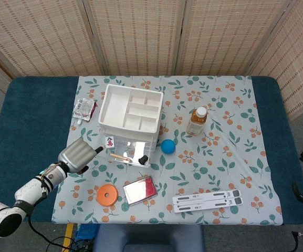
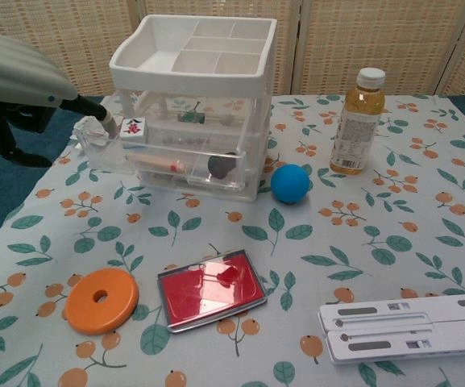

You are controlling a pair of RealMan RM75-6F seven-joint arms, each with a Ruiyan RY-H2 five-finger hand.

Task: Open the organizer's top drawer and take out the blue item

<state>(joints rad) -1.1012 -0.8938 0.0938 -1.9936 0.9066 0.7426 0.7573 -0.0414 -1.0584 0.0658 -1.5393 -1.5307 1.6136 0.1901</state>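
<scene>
Fingers (image 2: 95,113) of the left hand (image 1: 76,156) were spread, grasping nothing; one fingertip reached the left corner of the pulled-out drawer (image 2: 163,157), touching or just short (couldn't tell which). Right hand was partly visible at the right edge of the head view. The organizer (image 1: 129,118), white tray on top w/ clear drawers below, sat near bench centre, its drawer slid out toward 6 o'clock. Inside the drawer: a mahjong tile (image 2: 133,126) at the left end, a pen-like stick (image 2: 161,161) and a small dark piece (image 2: 221,165). The blue ball (image 1: 167,146) lay on the floral cloth (image 1: 230,152) just beside the organizer at its 3 o'clock, outside the drawer. Bottle (image 1: 197,121) stood upright at approx 2 o'clock from the ball. Toward 6 o'clock: orange disc (image 1: 107,195), red case (image 1: 139,190), white folded stand (image 1: 208,200). A foil packet (image 1: 84,109) lay at the organizer's 9 o'clock.
</scene>
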